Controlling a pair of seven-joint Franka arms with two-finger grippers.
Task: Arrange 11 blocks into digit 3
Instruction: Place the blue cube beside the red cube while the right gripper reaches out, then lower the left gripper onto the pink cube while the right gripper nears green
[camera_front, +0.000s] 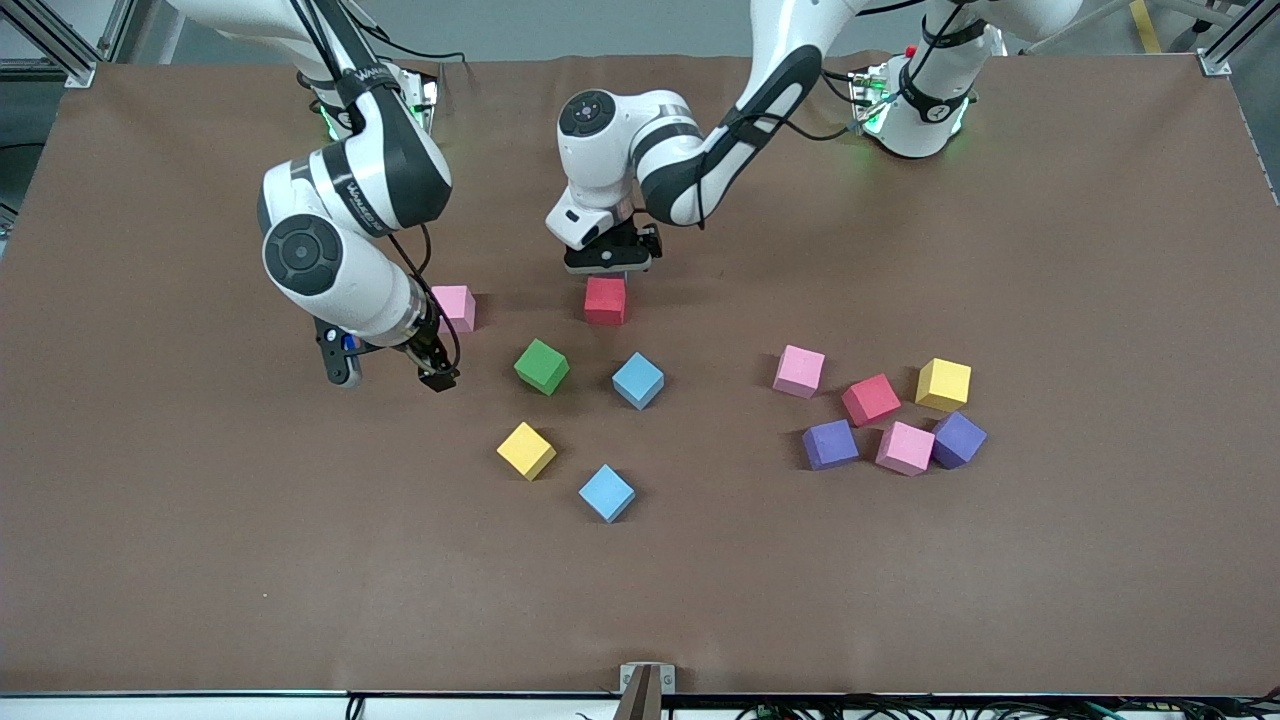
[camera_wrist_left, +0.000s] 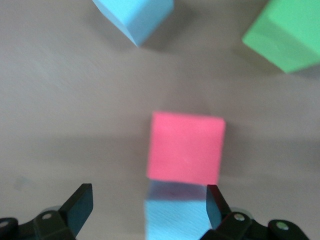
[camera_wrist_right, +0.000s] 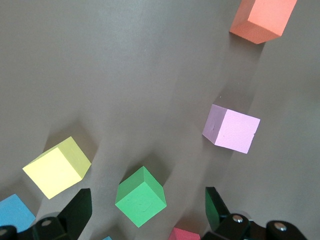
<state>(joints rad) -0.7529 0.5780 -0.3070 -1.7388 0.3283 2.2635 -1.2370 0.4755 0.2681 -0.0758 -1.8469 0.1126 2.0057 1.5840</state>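
Blocks lie scattered on the brown table, and no digit 3 is in view. Mid-table are a pink block (camera_front: 452, 307), a red block (camera_front: 605, 300), a green block (camera_front: 541, 366), a yellow block (camera_front: 526, 450) and two blue blocks (camera_front: 638, 380). Toward the left arm's end, pink (camera_front: 798, 371), red (camera_front: 870, 399), yellow (camera_front: 943, 384) and purple blocks (camera_front: 830, 444) sit clustered. My left gripper (camera_front: 607, 268) is open, low over a light-blue block (camera_wrist_left: 175, 222) that touches the red block (camera_wrist_left: 185, 147). My right gripper (camera_front: 390, 375) hangs open and empty over bare table between the pink and green blocks (camera_wrist_right: 141, 196).
An orange cube (camera_wrist_right: 262, 20) rests toward the right arm's end of the table, covered by the right arm in the front view. The brown table cover (camera_front: 200, 550) stretches wide nearer the front camera. A small metal bracket (camera_front: 645, 680) sits at the near edge.
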